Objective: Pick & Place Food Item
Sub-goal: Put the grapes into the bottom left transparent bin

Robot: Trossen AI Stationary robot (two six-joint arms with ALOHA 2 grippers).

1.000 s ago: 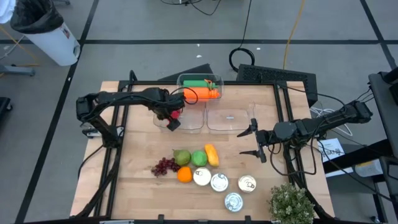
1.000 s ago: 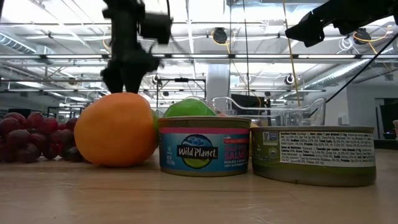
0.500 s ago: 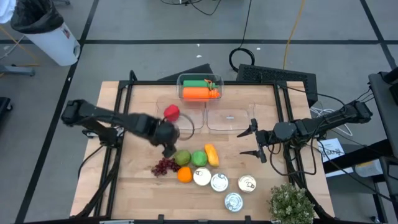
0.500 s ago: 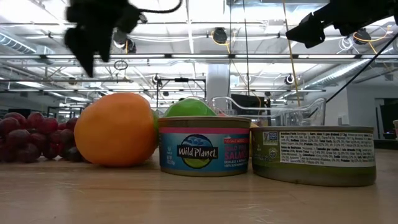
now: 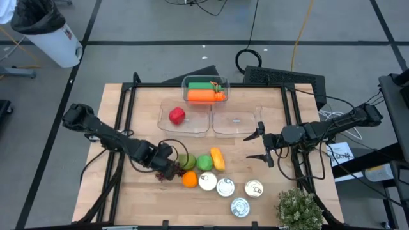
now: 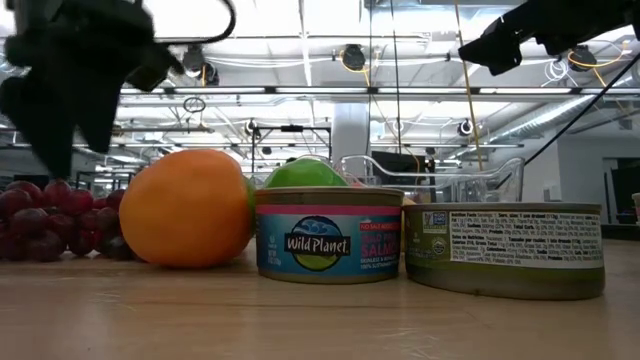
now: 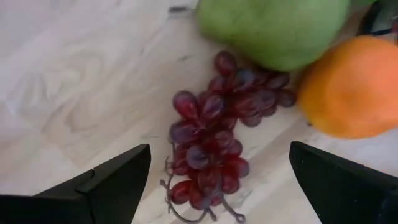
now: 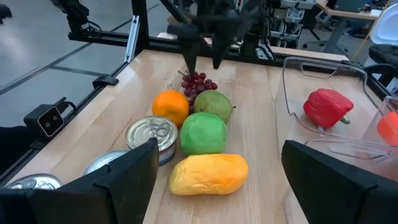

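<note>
**Left gripper spread above the grapes**

We see the left gripper (image 5: pixel 167 167) low over the bunch of dark red grapes (image 7: pixel 214 134) on the pale wooden table (image 5: pixel 140 128). In the left wrist view its two dark fingers (image 7: pixel 112 177) stand wide apart with the bunch lying between them — nothing is gripped. From the right wrist view the same gripper (image 8: pixel 202 59) hangs just above the grapes (image 8: pixel 198 82), fingers pointing down.

The grapes lie touching a green pear (image 7: pixel 273 28) and just beside a round orange (image 7: pixel 351 87). In the high view the row goes on with a green lime-coloured round fruit (image 5: pixel 204 162) and a yellow mango-like fruit (image 5: pixel 218 158). Four round metal tins (image 5: pixel 225 187) sit nearer the table's front edge; the low view shows one with a blue salmon label (image 6: pixel 327 245).

A red bell pepper (image 5: pixel 177 115) lies in a clear plastic tray (image 5: pixel 199 124) toward the back of the table. Beside it sits a second clear tray (image 5: pixel 235 121), and behind them a clear container (image 5: pixel 204 82) holding an orange carrot (image 5: pixel 203 96) and something green.

The right gripper (image 5: pixel 261 144) waits above the table's right side, well apart from the fruit — its fingers are spread and hold nothing. A small green potted plant (image 5: pixel 299 209) stands at the front right corner.
</note>
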